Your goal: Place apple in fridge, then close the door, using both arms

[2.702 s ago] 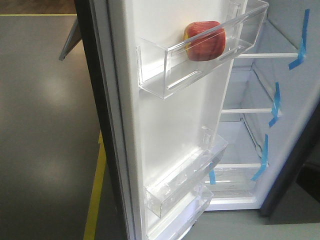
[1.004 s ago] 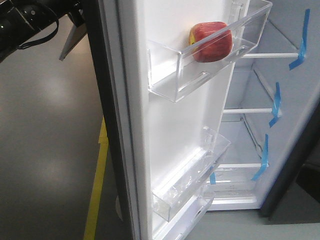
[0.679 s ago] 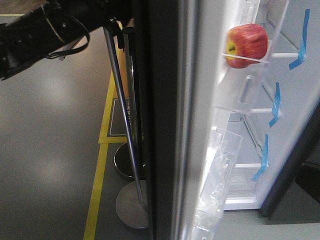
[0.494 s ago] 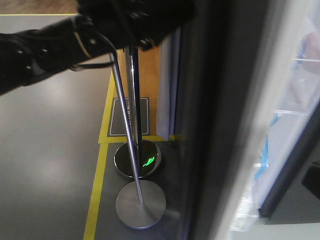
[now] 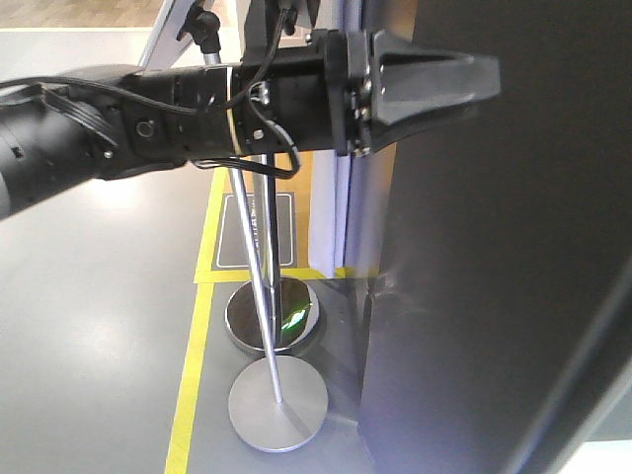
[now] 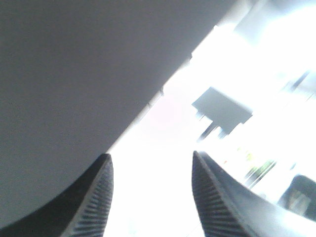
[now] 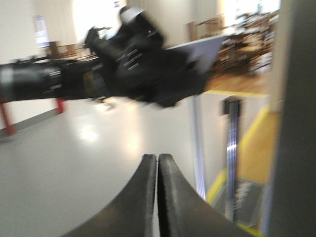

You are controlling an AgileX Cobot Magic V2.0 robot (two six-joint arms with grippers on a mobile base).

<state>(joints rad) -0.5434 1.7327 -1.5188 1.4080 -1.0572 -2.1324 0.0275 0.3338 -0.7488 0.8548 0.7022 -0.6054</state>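
**A:** Two grippers here. Which one has the door?

**B:** The left gripper. It reaches in from the left, and its tips are at the dark outer face of the door, touching it or very nearly. Its own camera shows the fingers spread wide apart with nothing between them, and the door's grey face fills the upper left of that view.

**A:** And the right gripper?

**B:** The right gripper has its fingers pressed together and empty. It hangs back, well apart from the left arm, and only the door's edge shows at the right of its view.

**A:** So which way to push?

**B:** The door stands upright, and its face lies straight ahead of the left fingertips, along the arm's own line. I'd judge that a flat push that way finishes the closing. Whether the door has met the fridge I cannot tell.

**A:** The apple?

**B:** Not in view anywhere. If it is in the fridge, it's behind that door.

**A:** Anything close by?

**B:** Two metal posts on round bases stand on the floor below the arm, beside the door's edge.
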